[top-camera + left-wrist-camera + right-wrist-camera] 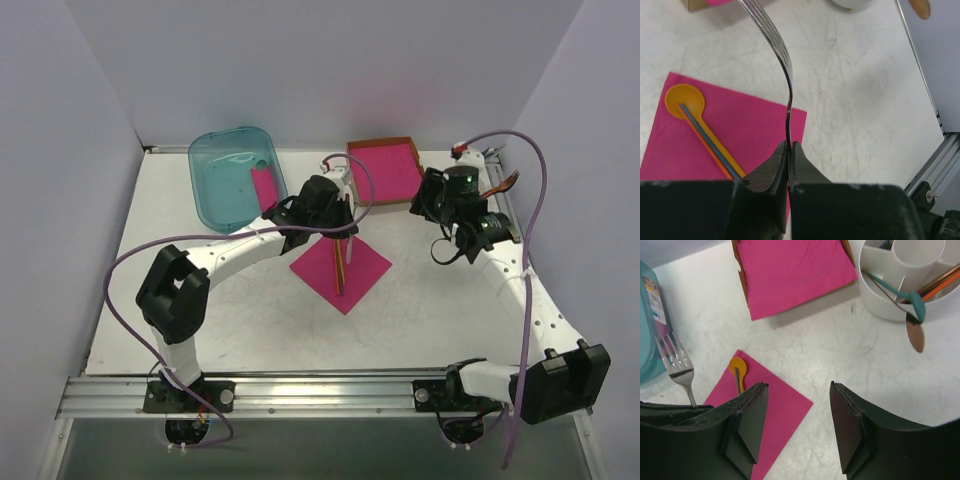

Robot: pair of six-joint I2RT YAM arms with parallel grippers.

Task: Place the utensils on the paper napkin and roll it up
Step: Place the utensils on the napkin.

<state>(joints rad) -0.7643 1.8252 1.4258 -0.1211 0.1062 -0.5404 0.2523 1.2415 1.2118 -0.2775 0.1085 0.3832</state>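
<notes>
From above, the left gripper (pixel 340 235) hangs over the paper napkin (pixel 365 266). The napkin lies as a diamond on the table (pixel 440 310), in front of the stack of pink sheets (pixel 385 170). The right gripper (pixel 425 203) sits off to one side, clear of the sheet, probably to leave the other arm room.

In the left wrist view, the jaws are pinched tight on the handle of the fork (pixel 785 65). Its tines point away and its lower handle is over the napkin's corner. The orange spoon (pixel 684 100) already lies on the napkin, so the fork is likely held there to be laid alongside it.

In the right wrist view, that claw's jaws stand well apart with nothing between them. A white caddy (pixel 885 307) of other cutlery stands beyond.
</notes>
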